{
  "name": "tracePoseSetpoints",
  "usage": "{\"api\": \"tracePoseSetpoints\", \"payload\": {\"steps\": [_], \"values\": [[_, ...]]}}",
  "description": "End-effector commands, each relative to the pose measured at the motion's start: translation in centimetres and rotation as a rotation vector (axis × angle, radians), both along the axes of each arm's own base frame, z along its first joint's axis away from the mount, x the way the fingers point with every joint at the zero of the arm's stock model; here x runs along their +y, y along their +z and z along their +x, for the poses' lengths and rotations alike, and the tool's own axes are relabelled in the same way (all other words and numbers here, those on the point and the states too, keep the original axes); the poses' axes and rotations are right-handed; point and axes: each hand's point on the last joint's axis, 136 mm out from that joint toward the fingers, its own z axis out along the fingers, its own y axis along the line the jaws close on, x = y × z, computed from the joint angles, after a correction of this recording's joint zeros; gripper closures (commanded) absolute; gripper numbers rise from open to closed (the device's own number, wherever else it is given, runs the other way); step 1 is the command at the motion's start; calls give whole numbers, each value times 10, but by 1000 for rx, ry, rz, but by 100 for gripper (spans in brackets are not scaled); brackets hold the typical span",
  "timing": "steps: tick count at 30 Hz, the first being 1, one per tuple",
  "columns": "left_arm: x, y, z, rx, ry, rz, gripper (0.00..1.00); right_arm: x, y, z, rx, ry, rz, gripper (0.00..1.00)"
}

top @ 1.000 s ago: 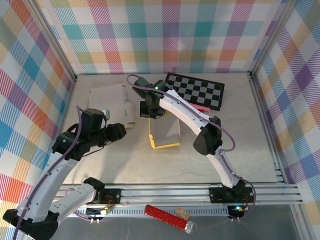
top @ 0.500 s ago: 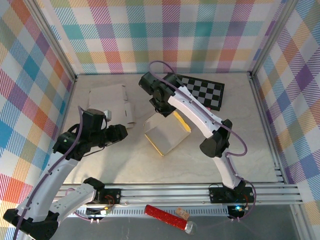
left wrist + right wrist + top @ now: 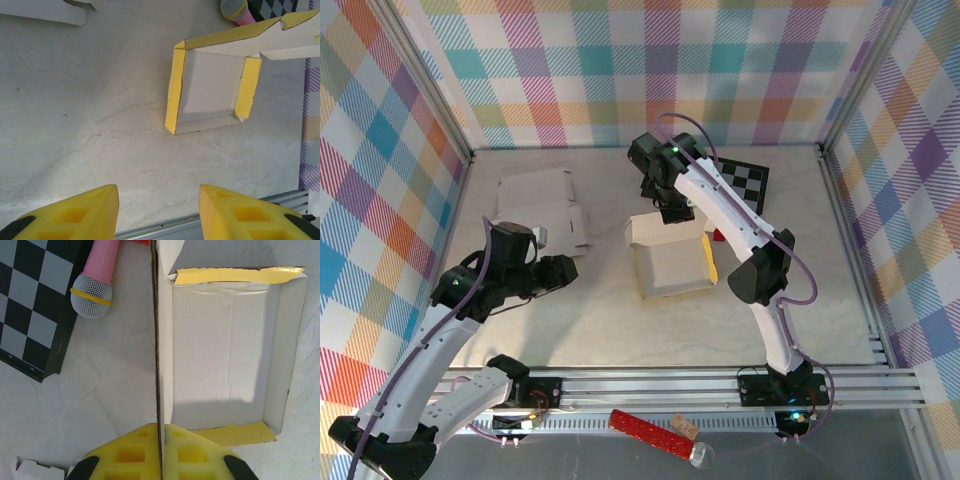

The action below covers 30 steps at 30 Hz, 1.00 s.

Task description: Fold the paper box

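My right gripper [image 3: 159,437], clenched on the rear wall of the white, yellow-edged paper box [image 3: 672,268], has swung it open-side-up at frame centre for folding, while my left gripper [image 3: 159,202] hangs parted, empty, lower left.

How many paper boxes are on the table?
2. One open box sits in the middle, its wall pinched by the right gripper. One flat box, not yet folded, lies at the far left. Others might be hidden.
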Motion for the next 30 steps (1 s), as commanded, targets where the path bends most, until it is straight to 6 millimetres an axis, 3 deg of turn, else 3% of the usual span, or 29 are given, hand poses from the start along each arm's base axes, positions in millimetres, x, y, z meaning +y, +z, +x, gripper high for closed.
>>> {"api": "tracePoseSetpoints", "payload": {"steps": [1,11,15,18,25,30], "values": [[-3,-5,0,10,-10,-14,54,-4,-10,-14,64,-53,-25,96],[-7,-11,7,18,-16,-13,54,-1,-27,-11,99,-37,-12,93],[-9,-14,10,24,-22,-8,54,0,-30,-9,104,-22,-4,87],[-10,-16,11,26,-29,-1,54,0,-29,-6,84,14,2,75],[-13,-19,17,27,-55,16,52,-10,4,6,-50,150,-44,51],[-21,-18,30,20,-76,23,51,-28,55,21,-222,346,-169,38]]}}
